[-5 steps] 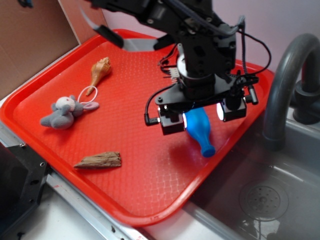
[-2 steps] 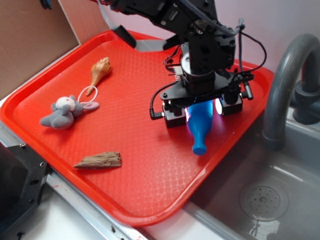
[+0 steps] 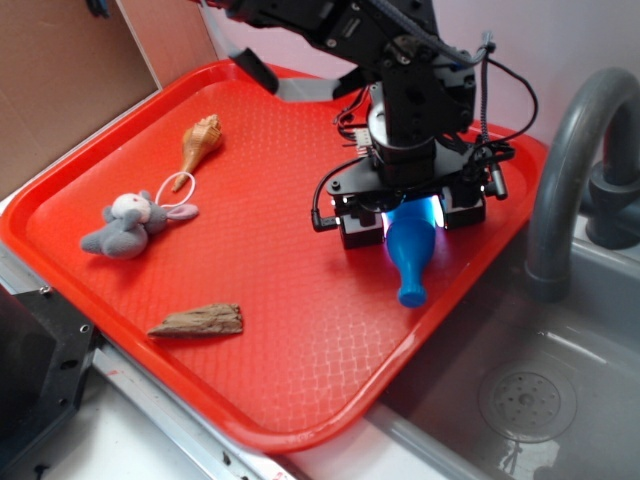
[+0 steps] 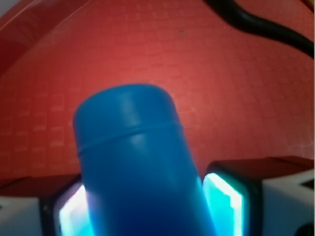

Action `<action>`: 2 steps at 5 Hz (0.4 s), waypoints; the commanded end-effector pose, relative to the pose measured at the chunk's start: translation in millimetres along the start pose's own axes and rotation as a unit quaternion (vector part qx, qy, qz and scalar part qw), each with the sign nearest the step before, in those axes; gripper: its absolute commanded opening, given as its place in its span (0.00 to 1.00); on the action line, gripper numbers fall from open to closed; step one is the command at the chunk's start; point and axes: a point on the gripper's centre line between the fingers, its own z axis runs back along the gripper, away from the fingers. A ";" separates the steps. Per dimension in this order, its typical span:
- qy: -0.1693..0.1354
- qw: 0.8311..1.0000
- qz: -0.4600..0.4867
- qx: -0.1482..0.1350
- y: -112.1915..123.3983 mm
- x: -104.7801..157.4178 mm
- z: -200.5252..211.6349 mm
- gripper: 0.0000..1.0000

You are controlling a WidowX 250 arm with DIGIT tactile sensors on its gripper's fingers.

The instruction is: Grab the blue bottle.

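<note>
Swung neck from 7 to 6 o'clock vs 0.4 s ago. End effector (image 3: 413, 212) clamped on blue bottle (image 3: 410, 250) at tray (image 3: 250, 330) 3 o'clock edge; slick taper, could slip w/ fast lift.

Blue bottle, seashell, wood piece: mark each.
blue bottle (image 3: 410, 250), exterior view, on its body
seashell (image 3: 201, 140), exterior view, on its wide end
wood piece (image 3: 198, 321), exterior view, on its middle
</note>
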 end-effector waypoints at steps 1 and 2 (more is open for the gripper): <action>0.046 0.994 -0.037 -0.089 39.4 48.7 73.3 0.00; 0.114 0.974 -0.131 -0.147 66.7 77.6 110.3 0.00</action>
